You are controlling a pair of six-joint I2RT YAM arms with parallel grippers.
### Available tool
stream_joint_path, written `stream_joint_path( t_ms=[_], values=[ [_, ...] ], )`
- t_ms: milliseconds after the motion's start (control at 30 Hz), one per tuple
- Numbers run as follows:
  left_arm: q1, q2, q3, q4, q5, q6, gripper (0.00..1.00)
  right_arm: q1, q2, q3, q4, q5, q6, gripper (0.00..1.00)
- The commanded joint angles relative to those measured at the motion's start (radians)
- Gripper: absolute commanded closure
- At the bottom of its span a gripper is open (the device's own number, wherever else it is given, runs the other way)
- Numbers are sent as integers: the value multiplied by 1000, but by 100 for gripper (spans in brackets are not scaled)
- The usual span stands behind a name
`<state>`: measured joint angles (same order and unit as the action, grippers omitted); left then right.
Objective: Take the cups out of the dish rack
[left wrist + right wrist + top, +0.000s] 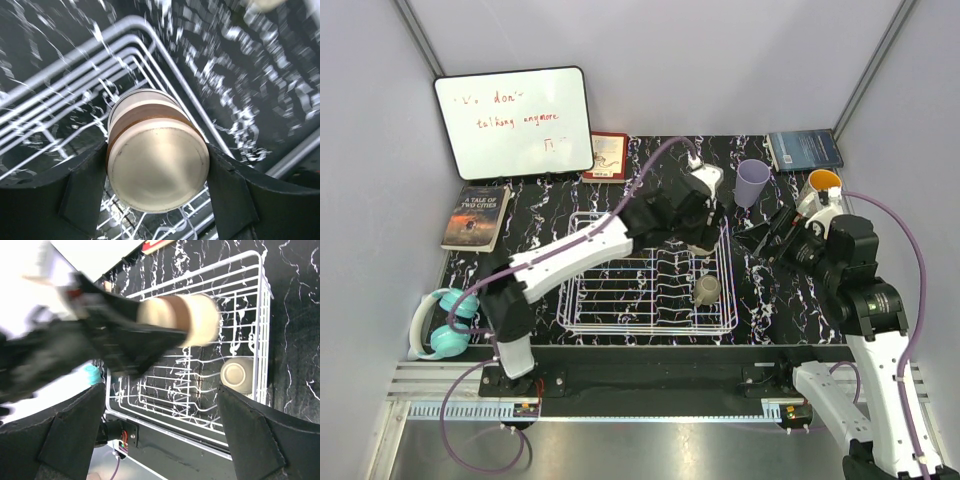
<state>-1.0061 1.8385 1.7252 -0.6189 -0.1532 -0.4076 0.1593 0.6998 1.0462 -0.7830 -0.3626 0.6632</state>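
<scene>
The left gripper (158,155) is clasping the banded cup (185,320) between both fingers, base facing the wrist, long axis running out along the fingers; the rack (620,327) is lying just beneath it; the right gripper (162,405), jaws spread and empty, is hovering to its right; the grey cup (707,290) is sitting in the rack, leftward of that free gripper

Glossy wire dish rack (640,290); smooth matt cream cup (157,165); marbled black table (790,300).
</scene>
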Motion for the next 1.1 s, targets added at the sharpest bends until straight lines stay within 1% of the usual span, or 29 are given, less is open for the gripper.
stream_joint_path(
  t_ms=[0,67,100,133,167,200,233,267,300,333,400,433,467,500,533,567,600,633,667,700,733,800,900,967,1033,1067],
  values=[
    [9,-171,-3,19,-68,-10,79,8,4,51,48,-30,1,0],
    [24,-212,-41,24,-54,-51,80,8,10,41,65,-35,15,0],
    [35,-261,-65,37,-31,-69,80,8,13,28,76,-39,39,0],
    [66,-292,-97,92,43,-112,80,8,17,17,105,-45,55,0],
    [86,-321,-187,137,91,-140,80,8,18,-3,119,-47,71,0],
    [105,-361,-243,189,143,-169,80,8,18,-14,134,-47,111,0],
    [153,-427,-363,319,265,-238,81,8,12,-24,181,-64,128,0],
    [179,-465,-427,396,330,-275,81,8,6,-55,212,-76,148,0],
    [204,-493,-487,471,450,-352,81,8,-6,-78,243,-76,204,0],
    [254,-539,-592,614,507,-394,83,6,-38,-101,325,-78,229,0],
    [299,-562,-682,782,622,-483,84,6,-66,-162,414,-76,309,0],
    [334,-567,-750,936,724,-572,84,8,-63,-169,465,-94,320,0],
    [346,-565,-780,1020,774,-617,85,6,-50,-170,490,-123,326,0],
    [354,-559,-805,1185,846,-704,85,8,-28,-163,514,-201,326,0],
    [360,-552,-841,1259,875,-746,85,8,22,-150,519,-226,328,0],
    [360,-527,-854,1322,900,-781,86,8,38,-143,518,-240,335,0],
    [360,-512,-860,1437,944,-848,87,8,50,-144,530,-245,352,0],
    [360,-496,-872,1496,961,-885,89,6,52,-147,545,-243,358,0],
    [360,-466,-880,1556,975,-920,94,8,49,-159,565,-245,366,0],
    [360,-453,-886,1647,991,-975,97,6,49,-164,600,-259,378,0],
    [360,-443,-895,1679,995,-993,99,8,56,-163,607,-268,380,0],
    [360,-424,-901,1720,1003,-1014,100,9,66,-166,626,-303,383,0],
    [360,-418,-900,1693,1005,-998,100,13,69,-181,671,-323,401,2],
    [360,-420,-889,1658,1003,-956,100,14,72,-180,691,-341,412,9],
    [360,-423,-875,1583,995,-923,100,17,72,-169,703,-348,418,17],
    [360,-420,-869,1561,992,-907,100,17,75,-166,708,-360,424,19]
  ],
)
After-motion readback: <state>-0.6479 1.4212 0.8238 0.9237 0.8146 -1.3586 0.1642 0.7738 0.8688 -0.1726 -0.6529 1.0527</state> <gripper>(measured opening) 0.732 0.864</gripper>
